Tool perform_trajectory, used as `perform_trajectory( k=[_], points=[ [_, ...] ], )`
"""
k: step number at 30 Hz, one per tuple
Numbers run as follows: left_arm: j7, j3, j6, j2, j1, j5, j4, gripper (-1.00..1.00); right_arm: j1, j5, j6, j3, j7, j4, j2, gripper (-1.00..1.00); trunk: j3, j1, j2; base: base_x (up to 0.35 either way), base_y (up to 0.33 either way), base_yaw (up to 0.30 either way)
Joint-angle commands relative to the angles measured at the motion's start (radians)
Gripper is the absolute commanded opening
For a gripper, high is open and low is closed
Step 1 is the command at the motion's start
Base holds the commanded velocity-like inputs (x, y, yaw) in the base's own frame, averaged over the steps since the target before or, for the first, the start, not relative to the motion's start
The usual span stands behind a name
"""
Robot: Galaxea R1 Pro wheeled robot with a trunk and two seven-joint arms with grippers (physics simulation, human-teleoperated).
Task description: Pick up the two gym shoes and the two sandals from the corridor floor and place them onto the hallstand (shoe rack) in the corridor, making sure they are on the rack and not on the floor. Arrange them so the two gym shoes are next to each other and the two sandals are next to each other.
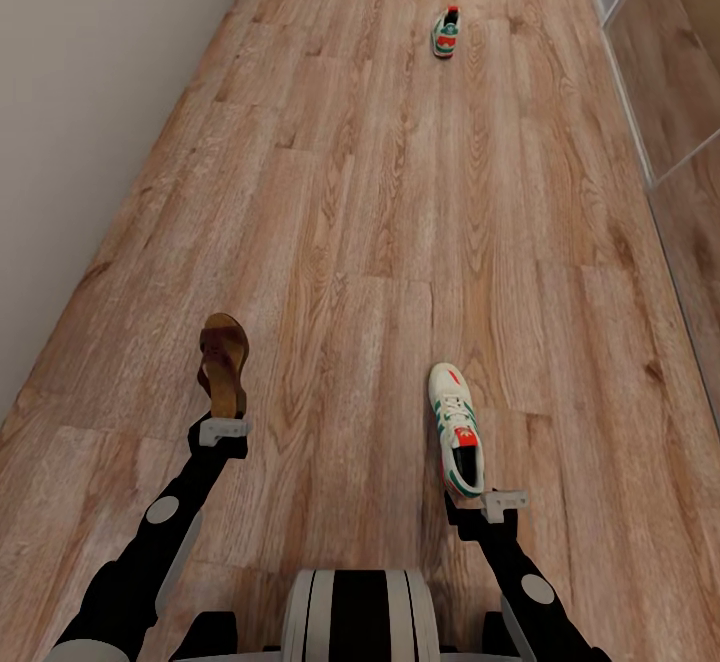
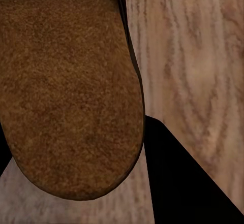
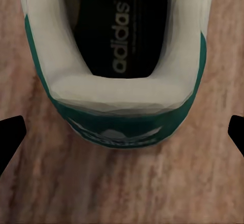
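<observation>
My left gripper is shut on the heel end of a dark brown sandal, which sticks out ahead of it above the corridor floor. In the left wrist view the sandal's suede surface sits close between dark fingers. A white gym shoe with green stripes lies on the floor, its heel at my right gripper. The right wrist view shows that heel between the spread fingertips, so the gripper is open. A second gym shoe lies far ahead.
A plain wall runs along the left of the corridor. A white-framed unit lines the right side. Bare wood planks stretch between the near shoe and the far one.
</observation>
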Motion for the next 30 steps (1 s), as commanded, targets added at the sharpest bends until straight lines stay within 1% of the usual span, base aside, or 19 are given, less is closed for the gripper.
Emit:
perform_trajectory(
  k=[1,11,16,20,24,30],
  points=[
    [-0.004,0.001,-0.002,0.0,0.0,-0.004,0.0,-1.0,0.0,0.0,-0.003,0.001,0.0,0.0,0.0,1.0,-0.005,0.0,0.0,0.0,0.0,0.0],
    [-0.004,0.001,-0.003,0.0,0.0,-0.003,0.0,-1.0,0.001,0.0,-0.004,0.001,0.0,0.0,0.0,1.0,-0.059,0.005,-0.003,0.0,0.0,0.0],
    [-0.004,-0.002,-0.003,0.0,0.0,-0.004,0.0,-1.0,0.001,0.0,-0.003,0.001,0.0,0.0,0.0,1.0,-0.061,0.005,-0.003,0.0,0.0,0.0],
    [-0.004,-0.028,-0.002,0.0,0.0,-0.004,0.0,-1.0,0.001,0.0,-0.003,0.001,0.0,0.0,0.0,1.0,-0.061,0.005,-0.003,0.0,0.0,0.0],
    [-0.004,-0.038,-0.002,0.0,0.0,-0.004,0.0,-1.0,0.001,0.0,-0.003,0.001,0.0,0.0,0.0,1.0,-0.061,0.005,-0.003,0.073,0.0,0.0],
    [-0.004,-0.04,-0.002,0.0,0.0,-0.004,0.0,-1.0,0.001,0.0,-0.004,0.001,0.0,0.0,0.0,1.0,-0.061,0.005,-0.003,0.072,0.0,0.0]
  ],
)
